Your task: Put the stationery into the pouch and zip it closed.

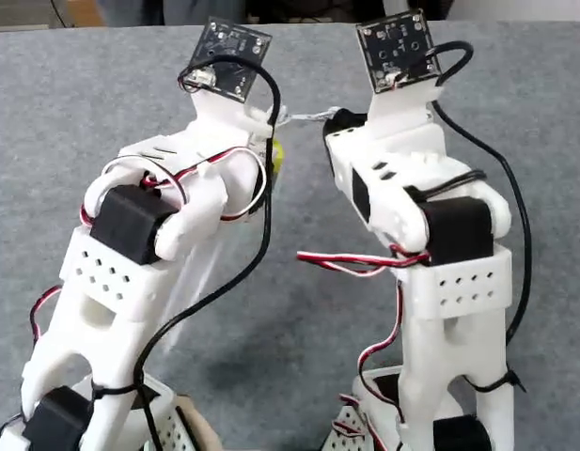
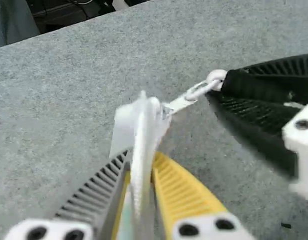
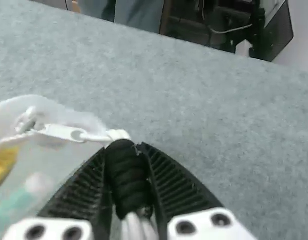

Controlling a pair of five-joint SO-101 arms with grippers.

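Clear, soft plastic pouch was held between my two arms, at the far middle of the grey felt table. A yellow shape at its edge was a finger of my left gripper.

I judged the film light, limp and slick, so it would sag unless pinched at the stiffer zip seam.

- **Left gripper**: clamped on the pouch's end edge.
- **Zipper:** the small metal zipper pull led right to a black cord tab.
- **Right gripper**: closed tight on that tab.

Best hold is the tab, drawn in line with the zip.
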